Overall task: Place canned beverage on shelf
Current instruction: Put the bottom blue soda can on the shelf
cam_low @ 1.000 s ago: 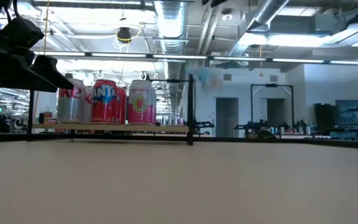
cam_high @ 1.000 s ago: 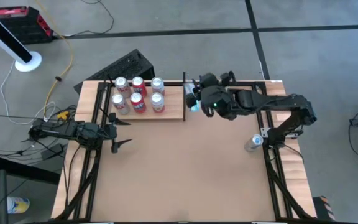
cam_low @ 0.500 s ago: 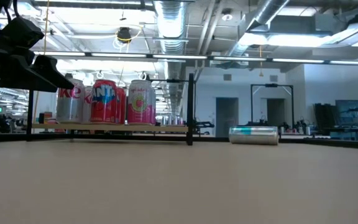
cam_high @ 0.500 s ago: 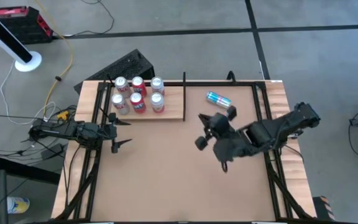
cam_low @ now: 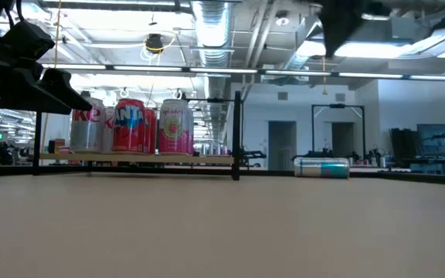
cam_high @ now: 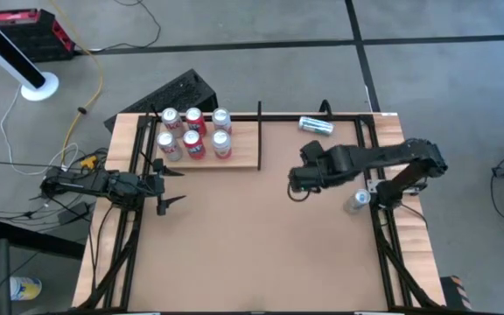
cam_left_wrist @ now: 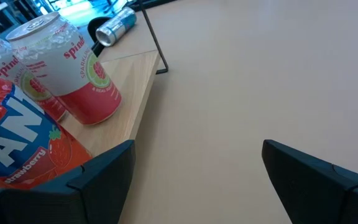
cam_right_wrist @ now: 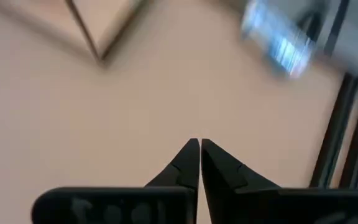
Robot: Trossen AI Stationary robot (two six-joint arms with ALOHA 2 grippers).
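high: overhead, straight down | low: tabletop level | both share shelf (cam_high: 234, 144) | wrists: close, forward

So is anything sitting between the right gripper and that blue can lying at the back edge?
Nothing visible. Bare tabletop separates the shut right gripper from the blue can lying on its side.

Two dark, cable-draped arms

Silver-and-teal can (cam_high: 316, 126); pale wood-grain shelf (cam_high: 243, 149); red cans (cam_high: 195, 145).
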